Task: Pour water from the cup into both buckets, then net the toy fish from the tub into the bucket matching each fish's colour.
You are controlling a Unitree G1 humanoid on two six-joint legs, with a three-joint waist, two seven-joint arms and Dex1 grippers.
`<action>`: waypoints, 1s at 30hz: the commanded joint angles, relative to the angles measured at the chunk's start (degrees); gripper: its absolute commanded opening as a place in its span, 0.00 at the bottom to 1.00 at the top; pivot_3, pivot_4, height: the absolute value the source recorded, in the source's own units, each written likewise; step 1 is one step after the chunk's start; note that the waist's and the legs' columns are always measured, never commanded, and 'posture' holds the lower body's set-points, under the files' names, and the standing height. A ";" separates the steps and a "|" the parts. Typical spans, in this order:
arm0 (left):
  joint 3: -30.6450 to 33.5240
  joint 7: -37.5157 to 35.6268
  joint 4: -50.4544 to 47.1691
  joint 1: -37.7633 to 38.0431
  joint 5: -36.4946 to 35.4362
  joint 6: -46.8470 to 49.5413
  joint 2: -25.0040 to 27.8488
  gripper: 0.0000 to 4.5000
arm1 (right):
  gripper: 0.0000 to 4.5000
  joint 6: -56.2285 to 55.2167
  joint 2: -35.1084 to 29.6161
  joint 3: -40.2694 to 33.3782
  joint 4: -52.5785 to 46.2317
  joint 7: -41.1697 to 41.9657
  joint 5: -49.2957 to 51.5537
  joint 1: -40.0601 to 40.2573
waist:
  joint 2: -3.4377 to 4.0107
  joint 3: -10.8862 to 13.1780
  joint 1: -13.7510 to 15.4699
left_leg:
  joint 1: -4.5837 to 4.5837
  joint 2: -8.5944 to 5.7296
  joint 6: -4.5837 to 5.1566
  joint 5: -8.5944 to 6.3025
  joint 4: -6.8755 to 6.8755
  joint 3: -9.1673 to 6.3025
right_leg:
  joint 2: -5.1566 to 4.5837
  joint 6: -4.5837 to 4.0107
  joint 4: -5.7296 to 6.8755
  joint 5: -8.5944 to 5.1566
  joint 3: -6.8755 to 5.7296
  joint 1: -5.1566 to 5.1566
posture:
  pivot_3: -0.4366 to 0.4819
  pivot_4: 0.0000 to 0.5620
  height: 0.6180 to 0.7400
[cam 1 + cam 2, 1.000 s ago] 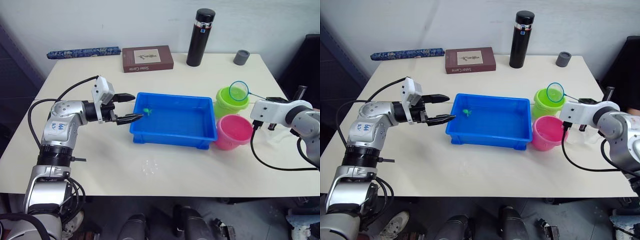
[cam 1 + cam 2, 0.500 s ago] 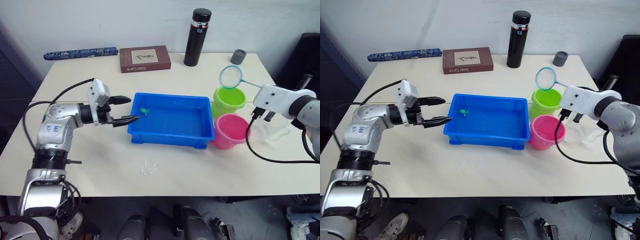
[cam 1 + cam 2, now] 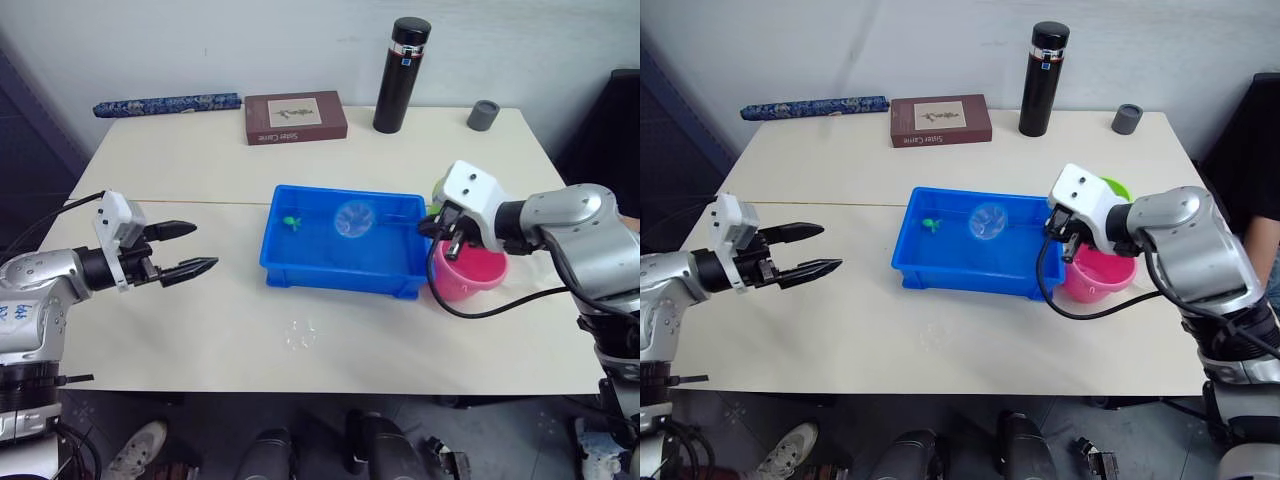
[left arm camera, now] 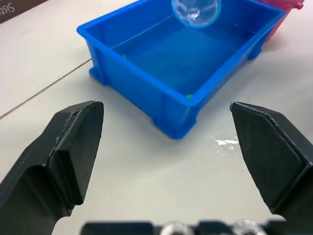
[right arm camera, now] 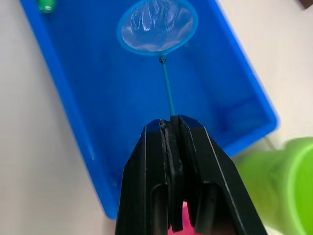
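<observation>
Starting well to the left of the shallow bright blue rectangular plastic tub (image 3: 343,240), your left gripper (image 3: 186,250) is hovering above the pale worktop (image 3: 200,330) with its two black fingers (image 4: 68,142) spread wide and gripping nothing. It is pointing toward the tub but sitting apart from its left wall.

Inside the tub, a tiny green plastic toy fish (image 3: 292,222) is lying near the far left corner. You are looking at what seems to be the last fish to net. It is likely light and slippery in the water, so scoop under it rather than chase it from the side.

Just right of that fish, the small round hoop net with the light blue rim (image 3: 351,218) is hanging over the tub's middle, its thin dark stick handle (image 5: 167,88) running back toward the tub's right end. The mesh looks soft and the stick thin and whippy, so small wrist moves are going to swing the hoop a lot.

At the tub's right end, your right gripper (image 5: 172,128) is pinching the handle's tail between fully closed fingers; that far end grip is giving you reach but little stiffness.

Beside the tub's right wall, the pink round plastic bucket (image 3: 470,280) is standing, with the lime green one (image 3: 1118,187) just behind it, mostly hidden by your right arm.
</observation>
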 commanded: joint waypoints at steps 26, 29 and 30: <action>-1.54 9.57 -5.89 0.18 0.43 1.67 -0.77 0.99 | 0.00 11.74 15.43 14.57 6.70 -15.46 -2.33 -9.25 | 0.00 0.00 -0.45 | 0.01 -0.04 -0.04 -0.01 -0.02 0.03 | 0.03 0.00 0.08 0.00 -0.02 -0.06 | 0.48 0.27 1.00; -1.48 9.56 -6.18 0.30 0.27 1.54 -0.63 0.99 | 0.00 4.65 10.00 17.83 5.10 -10.00 -3.31 -8.55 | 0.00 0.00 -0.26 | -0.02 -0.06 -0.03 -0.01 -0.01 0.03 | 0.03 0.00 0.05 0.00 -0.03 -0.07 | 0.48 0.27 1.00; -1.50 9.55 -6.21 0.29 0.25 1.48 -0.64 0.99 | 0.00 2.76 9.02 18.19 5.07 -8.59 -3.29 -8.40 | 0.00 0.00 -0.31 | -0.03 -0.06 -0.03 -0.01 -0.01 0.03 | 0.03 0.00 0.04 0.00 -0.03 -0.07 | 0.48 0.27 1.00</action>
